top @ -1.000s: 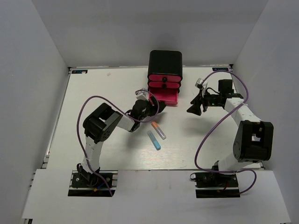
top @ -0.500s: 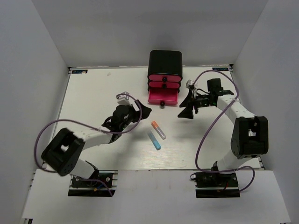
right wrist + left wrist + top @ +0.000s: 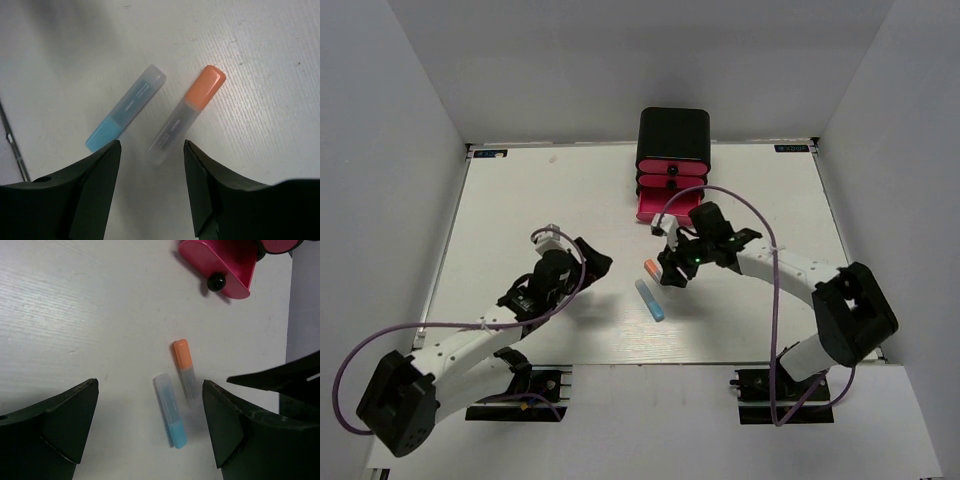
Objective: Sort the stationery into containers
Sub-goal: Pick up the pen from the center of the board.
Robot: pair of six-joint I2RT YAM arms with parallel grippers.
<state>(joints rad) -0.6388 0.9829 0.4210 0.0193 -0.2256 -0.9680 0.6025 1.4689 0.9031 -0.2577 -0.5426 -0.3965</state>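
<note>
I count two pieces loose on the table (image 3: 520, 200): the orange marker (image 3: 189, 110) and the blue marker (image 3: 125, 117), lying side by side, close but not touching, just in front of the pink drawers (image 3: 671, 180). The bottom drawer (image 3: 660, 208) is pulled out and the two above it are shut; I cannot see inside any of them. My right gripper (image 3: 151, 147) hangs over the orange one, fingers spread and empty. My left gripper (image 3: 150, 387) hovers to their left, also spread and empty. I judge the sorting nearly done, with these two to go.
</note>
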